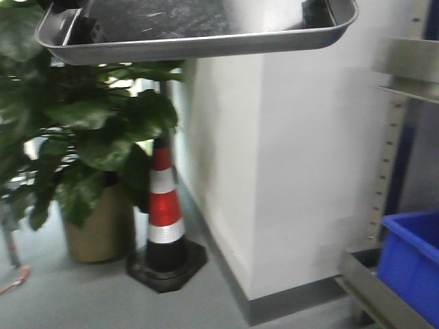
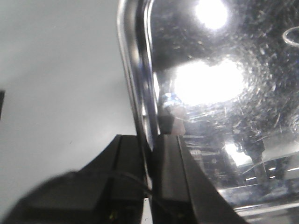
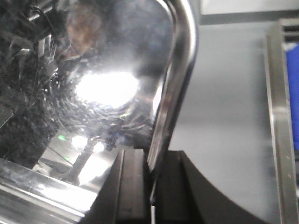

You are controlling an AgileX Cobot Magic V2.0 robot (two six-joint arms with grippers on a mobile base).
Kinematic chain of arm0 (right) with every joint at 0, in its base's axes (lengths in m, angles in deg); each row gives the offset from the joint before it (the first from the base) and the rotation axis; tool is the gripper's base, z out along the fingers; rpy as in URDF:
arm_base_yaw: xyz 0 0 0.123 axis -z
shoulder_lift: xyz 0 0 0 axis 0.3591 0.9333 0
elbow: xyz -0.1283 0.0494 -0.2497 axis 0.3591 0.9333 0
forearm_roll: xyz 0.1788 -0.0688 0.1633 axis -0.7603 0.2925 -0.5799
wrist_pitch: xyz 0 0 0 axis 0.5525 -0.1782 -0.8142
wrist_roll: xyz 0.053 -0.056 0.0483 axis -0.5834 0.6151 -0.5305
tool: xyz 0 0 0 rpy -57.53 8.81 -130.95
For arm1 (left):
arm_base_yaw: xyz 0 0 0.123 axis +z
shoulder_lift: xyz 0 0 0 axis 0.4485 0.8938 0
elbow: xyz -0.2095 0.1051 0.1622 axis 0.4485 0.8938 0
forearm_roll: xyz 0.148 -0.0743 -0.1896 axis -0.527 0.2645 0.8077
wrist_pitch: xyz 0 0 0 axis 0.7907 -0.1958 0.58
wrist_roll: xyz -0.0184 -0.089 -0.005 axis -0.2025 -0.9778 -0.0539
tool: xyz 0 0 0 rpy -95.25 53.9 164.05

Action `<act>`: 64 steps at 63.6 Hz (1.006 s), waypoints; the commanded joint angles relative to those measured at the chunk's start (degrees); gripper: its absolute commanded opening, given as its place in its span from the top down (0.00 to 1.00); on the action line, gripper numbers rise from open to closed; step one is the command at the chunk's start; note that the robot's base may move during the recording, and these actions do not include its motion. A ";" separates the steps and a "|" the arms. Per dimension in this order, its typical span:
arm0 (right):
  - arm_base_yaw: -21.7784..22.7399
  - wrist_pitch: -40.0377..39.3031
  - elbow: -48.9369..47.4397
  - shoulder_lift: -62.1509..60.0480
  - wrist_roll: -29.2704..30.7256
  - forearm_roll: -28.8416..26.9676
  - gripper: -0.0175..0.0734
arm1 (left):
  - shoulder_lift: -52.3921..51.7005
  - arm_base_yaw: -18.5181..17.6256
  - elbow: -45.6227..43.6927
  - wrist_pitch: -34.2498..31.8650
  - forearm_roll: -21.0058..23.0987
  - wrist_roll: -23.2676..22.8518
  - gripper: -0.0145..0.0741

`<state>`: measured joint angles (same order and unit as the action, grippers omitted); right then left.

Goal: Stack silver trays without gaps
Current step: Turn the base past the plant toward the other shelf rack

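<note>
Tray rim sits between left fingers, right fingers.

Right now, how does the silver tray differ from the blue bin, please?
The silver tray is mirror-shiny and shallow; the blue bin is dull and deeper. The tray is held aloft by the left tool and right tool; the bin sits low on the shelf. Both are cropped by the frame.
</note>
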<state>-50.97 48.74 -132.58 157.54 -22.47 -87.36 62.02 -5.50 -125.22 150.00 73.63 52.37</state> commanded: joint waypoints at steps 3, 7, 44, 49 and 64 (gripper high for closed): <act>-0.25 -3.37 -1.69 -3.01 1.03 0.55 0.75 | -2.11 -0.35 -1.80 3.06 -1.08 1.44 0.89; -0.25 -3.37 -1.69 -3.01 1.03 0.55 0.75 | -2.11 -0.35 -1.80 3.06 -1.08 1.44 0.89; -0.25 -3.37 -1.69 -3.01 1.03 0.55 0.75 | -2.11 -0.35 -1.80 3.06 -1.08 1.44 0.89; -0.25 -3.37 -1.69 -3.01 1.03 0.55 0.75 | -2.11 -0.35 -1.80 3.06 -1.08 1.44 0.89; -0.25 -3.37 -1.69 -3.01 1.03 0.55 0.75 | -2.11 -0.35 -1.80 3.06 -1.08 1.44 0.89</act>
<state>-50.97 48.74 -132.58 157.54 -22.47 -87.36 62.02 -5.50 -125.22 150.00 73.63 52.37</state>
